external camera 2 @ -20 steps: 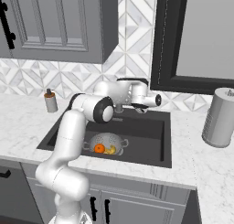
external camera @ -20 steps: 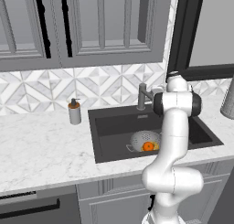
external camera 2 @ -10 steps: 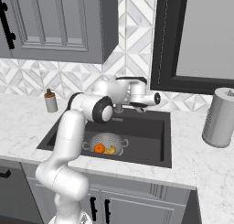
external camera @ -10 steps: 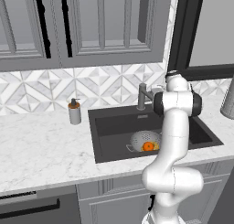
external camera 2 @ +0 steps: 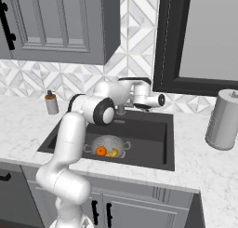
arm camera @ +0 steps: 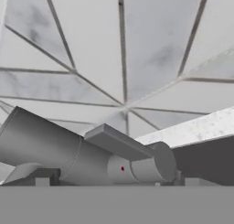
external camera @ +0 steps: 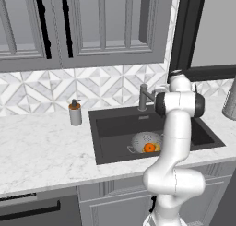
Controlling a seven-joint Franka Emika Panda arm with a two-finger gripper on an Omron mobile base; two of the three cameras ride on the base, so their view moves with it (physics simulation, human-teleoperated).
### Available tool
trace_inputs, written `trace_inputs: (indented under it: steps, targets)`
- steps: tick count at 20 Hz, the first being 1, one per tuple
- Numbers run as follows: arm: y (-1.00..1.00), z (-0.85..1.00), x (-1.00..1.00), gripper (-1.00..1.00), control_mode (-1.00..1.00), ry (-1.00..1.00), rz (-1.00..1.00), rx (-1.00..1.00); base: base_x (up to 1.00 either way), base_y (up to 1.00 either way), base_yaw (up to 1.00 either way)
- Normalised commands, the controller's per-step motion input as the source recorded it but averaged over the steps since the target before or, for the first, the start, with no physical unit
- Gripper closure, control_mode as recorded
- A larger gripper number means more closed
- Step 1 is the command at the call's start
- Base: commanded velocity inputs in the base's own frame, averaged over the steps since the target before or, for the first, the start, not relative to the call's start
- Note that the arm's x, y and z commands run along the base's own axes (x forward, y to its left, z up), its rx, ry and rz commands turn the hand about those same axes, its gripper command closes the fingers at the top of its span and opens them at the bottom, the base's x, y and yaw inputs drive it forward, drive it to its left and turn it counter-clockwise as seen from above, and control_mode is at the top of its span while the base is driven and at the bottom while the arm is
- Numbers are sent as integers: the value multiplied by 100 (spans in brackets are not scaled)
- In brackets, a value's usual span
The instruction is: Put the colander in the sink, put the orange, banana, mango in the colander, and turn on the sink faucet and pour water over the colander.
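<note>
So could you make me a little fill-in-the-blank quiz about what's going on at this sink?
1. The colander sits inside the dark ____.
2. The bright round fruit in the colander, next to the yellow fruit, is the ____.
3. The soap dispenser stands on the white marble ____, apart from the basin.
4. The robot's hand is up by the grey ____, at the back of the basin.

Missing words: sink; orange; counter; faucet

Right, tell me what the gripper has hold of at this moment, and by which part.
Nothing that can be seen. The gripper is up at the sink faucet, whose lever fills the hand view close ahead, but no finger is shown clamped on it.
</note>
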Motion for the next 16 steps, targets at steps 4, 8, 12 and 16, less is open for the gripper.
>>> trace_inputs:
  steps: [4, 8, 12, 16]
  targets:
    - [-4, 4, 2, -100, -100, -4, 0, -2, 0, 0, 0]
    - [0, 0, 0, -100, -100, 0, 0, 0, 0, 0, 0]
    - [3, 0, 0, -100, -100, 0, 0, 0, 0, 0, 0]
    - [2, 0, 6, -100, -100, 0, 0, 0, 0, 0, 0]
